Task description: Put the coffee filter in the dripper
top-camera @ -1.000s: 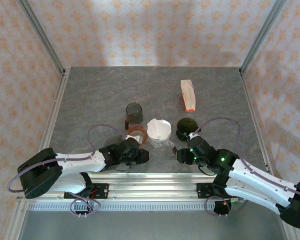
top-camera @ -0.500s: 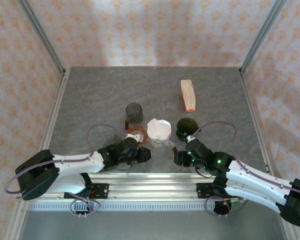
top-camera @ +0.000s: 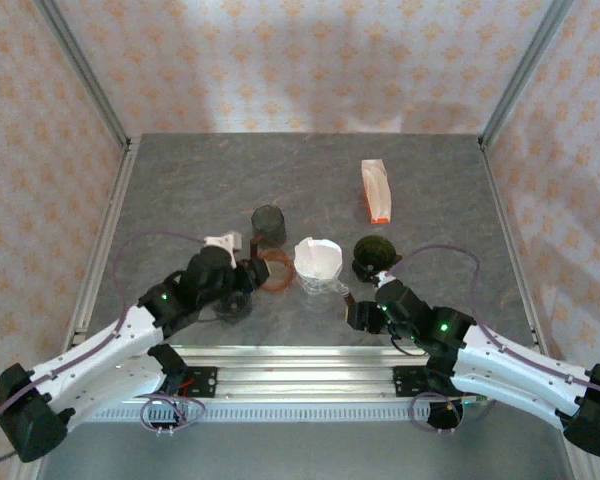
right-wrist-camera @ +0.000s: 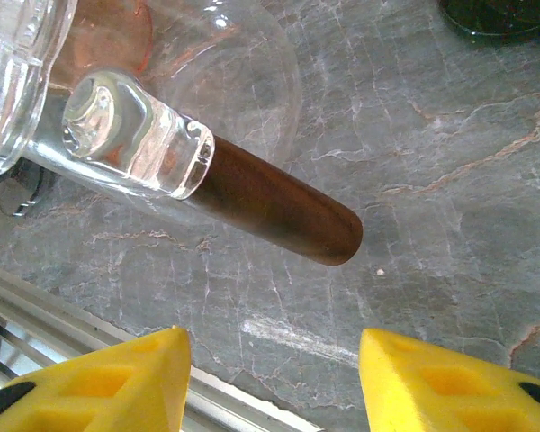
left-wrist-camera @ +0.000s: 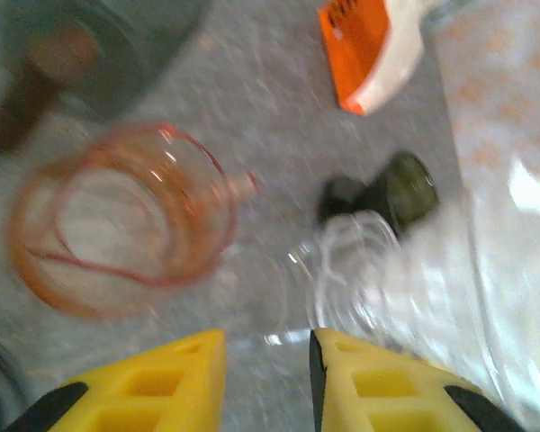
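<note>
Grey, marble-veined tabletop [top-camera: 180, 190] floors a booth walled in pale paper with peach motifs [top-camera: 280, 60]. Aluminium posts [top-camera: 85, 75] run up the back corners, and a metal rail [top-camera: 300, 358] lines the near edge.

Well left of the clear glass dripper [top-camera: 325, 285], the left gripper [top-camera: 248, 275] hangs high with its yellow fingers [left-wrist-camera: 171, 378] a narrow gap apart and nothing between them. A pink glass dripper [top-camera: 275, 270] stands empty just left of the clear one, and a smoky dark glass cup [top-camera: 268, 222] sits behind it.

The white coffee filter [top-camera: 318, 257] stands upright in the mouth of the clear glass dripper, its rim flared open.

A brown wooden handle [right-wrist-camera: 270, 202] juts from the clear dripper toward the near right. The right gripper [top-camera: 352, 312] faces this handle with its fingers [right-wrist-camera: 459, 378] spread wide and empty, the handle ahead of the tips and apart from them.

Just right of the clear dripper lies a dark green round object [top-camera: 373, 255]. Farther back on that side lies an orange-and-white packet [top-camera: 376, 190].
</note>
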Available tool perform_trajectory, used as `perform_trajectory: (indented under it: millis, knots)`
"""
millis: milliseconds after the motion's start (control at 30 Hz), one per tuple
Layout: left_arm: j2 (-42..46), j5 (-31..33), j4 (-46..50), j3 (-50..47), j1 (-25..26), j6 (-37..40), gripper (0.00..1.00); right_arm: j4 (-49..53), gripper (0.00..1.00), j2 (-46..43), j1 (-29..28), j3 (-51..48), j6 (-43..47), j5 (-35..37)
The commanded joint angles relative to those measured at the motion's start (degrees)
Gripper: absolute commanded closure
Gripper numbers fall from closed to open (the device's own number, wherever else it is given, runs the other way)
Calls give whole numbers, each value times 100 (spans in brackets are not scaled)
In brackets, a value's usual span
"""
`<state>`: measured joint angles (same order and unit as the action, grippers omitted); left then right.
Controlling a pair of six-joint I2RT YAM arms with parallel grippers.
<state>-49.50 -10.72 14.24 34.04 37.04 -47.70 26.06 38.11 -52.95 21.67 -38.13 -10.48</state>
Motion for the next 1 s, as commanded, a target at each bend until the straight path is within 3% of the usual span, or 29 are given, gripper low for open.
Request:
perform_trajectory:
  millis: [0,133,333,500,733,967]
  knots:
    - [-544,-525,468,341,-493,831,62,51,47,-105,-40,-96,-98,195]
    - [-1216,-493,579,813,-789,1395,50,182,45,-278,-40,-99,-116,219]
    - [-1813,-218,1030,1176,-856,2013,49,399,43,-575,-40,-150,-147,283]
    - [-2024,155,993,1150,-849,2052,51,280,42,-586,-40,-242,-171,268]
    - [-2139,403,630,1164,-838,2165,39,214,41,-480,-40,-207,-130,241]
    - [-2519,420,286,1185,-830,2112,39,224,41,-480,-40,-207,-105,254]
